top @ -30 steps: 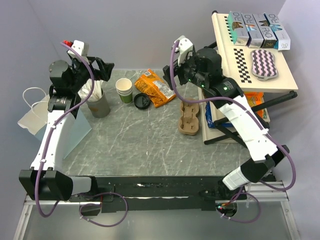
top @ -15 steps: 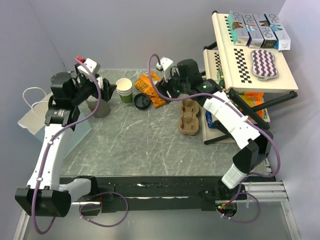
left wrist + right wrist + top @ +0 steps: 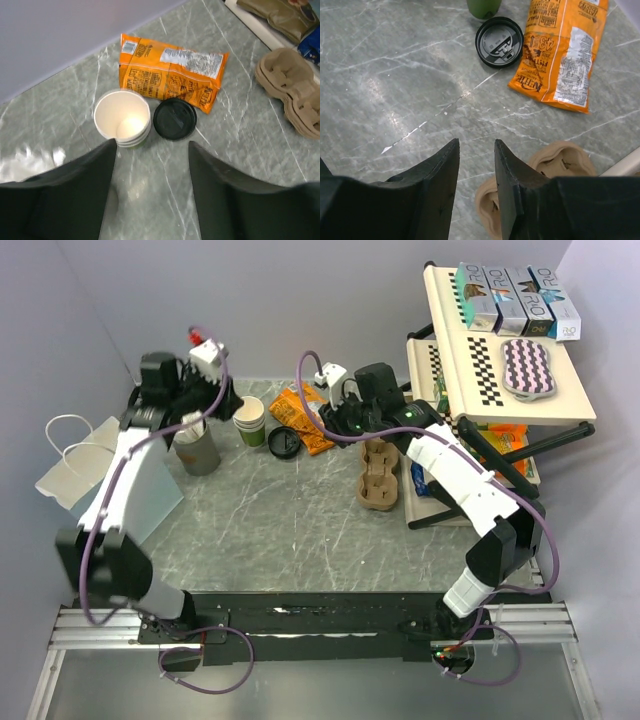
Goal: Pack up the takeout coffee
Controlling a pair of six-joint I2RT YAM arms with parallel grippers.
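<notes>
Item 1, loose cup lid: black, lying flat on the grey marbled bench [image 3: 280,530] in the upper centre of the overhead view, just right of 1 stack of lidless cups [image 3: 248,420] and close by 1 orange snack bag [image 3: 310,415]; it sits mid-frame in my left wrist view and near the top edge of my right wrist view. Item 2, my left jaws: parted wide and empty, hovering clear of the cup stack and the lid. Item 3, my right jaws: parted by a narrow gap with nothing between them, over bare bench, 1 brown cup carrier [image 3: 545,170] at that view's lower right.
</notes>
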